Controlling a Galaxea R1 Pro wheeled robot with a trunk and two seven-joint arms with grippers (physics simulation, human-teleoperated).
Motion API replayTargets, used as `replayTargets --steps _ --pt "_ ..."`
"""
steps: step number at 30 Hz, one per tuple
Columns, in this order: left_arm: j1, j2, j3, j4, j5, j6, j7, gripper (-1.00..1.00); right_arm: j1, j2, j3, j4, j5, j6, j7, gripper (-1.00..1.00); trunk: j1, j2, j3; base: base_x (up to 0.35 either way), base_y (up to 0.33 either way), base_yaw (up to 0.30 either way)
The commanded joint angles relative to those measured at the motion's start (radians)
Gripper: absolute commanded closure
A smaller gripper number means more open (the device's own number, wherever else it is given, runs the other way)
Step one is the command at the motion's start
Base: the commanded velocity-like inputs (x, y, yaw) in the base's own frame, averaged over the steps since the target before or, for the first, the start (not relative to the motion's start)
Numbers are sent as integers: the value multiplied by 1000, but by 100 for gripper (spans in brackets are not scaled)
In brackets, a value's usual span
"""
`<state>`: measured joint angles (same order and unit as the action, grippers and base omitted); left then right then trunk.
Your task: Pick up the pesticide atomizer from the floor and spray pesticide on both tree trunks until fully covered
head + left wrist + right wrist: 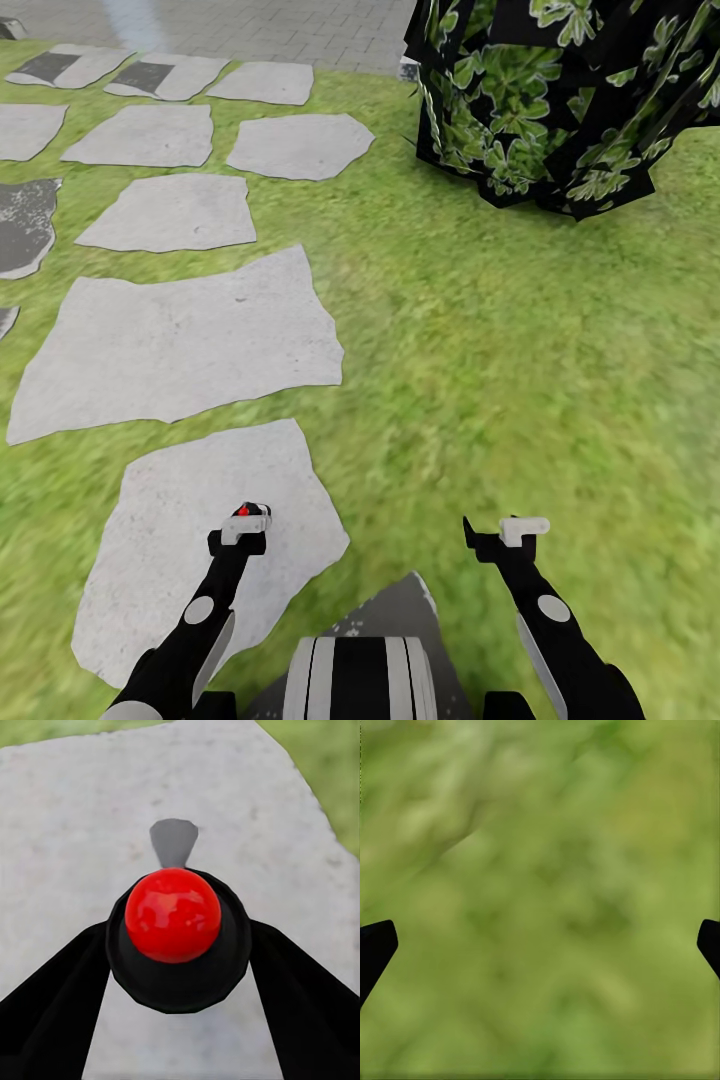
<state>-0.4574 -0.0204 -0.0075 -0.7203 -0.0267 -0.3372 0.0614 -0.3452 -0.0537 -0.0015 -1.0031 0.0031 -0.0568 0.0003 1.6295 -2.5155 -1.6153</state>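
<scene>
While my left hand (pixel 243 530) clamps its black fingers (pixel 52 1005) around the pesticide atomizer (pixel 178 937), the bottle's red spot faces my wrist camera above a grey paving stone (pixel 160 560). I read no label on it. Both arms reach forward and low. My right hand (pixel 505 535) hangs spread wide over grass (pixel 540 900), holding nothing. A leafy dark bush (pixel 560 100) stands well apart, ahead to the right.

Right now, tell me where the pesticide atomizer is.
The pesticide atomizer sits clamped in the left gripper, held low over a grey paving stone at the head view's lower left.
</scene>
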Motion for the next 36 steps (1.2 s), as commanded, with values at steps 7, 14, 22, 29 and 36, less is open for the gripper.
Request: replayTargets --steps 7,14,22,29,36 --pt "0 1 3 5 7 0 3 100 0 0 0 0 0 0 0 -100 -1 1 11 0 0 0" --pt "0 0 3 3 7 0 3 100 0 0 0 0 0 0 -1 -100 -4 2 39 0 0 0" --pt "0 -6 3 -3 5 0 3 100 0 0 0 0 0 0 -1 -100 -8 4 69 0 0 0" --pt "0 -6 3 -9 5 1 5 100 0 0 2 0 0 0 1 -100 -11 6 97 0 0 0" --pt "0 -6 3 -10 5 2 7 100 0 0 1 0 0 0 0 -100 -14 8 124 0 0 0"
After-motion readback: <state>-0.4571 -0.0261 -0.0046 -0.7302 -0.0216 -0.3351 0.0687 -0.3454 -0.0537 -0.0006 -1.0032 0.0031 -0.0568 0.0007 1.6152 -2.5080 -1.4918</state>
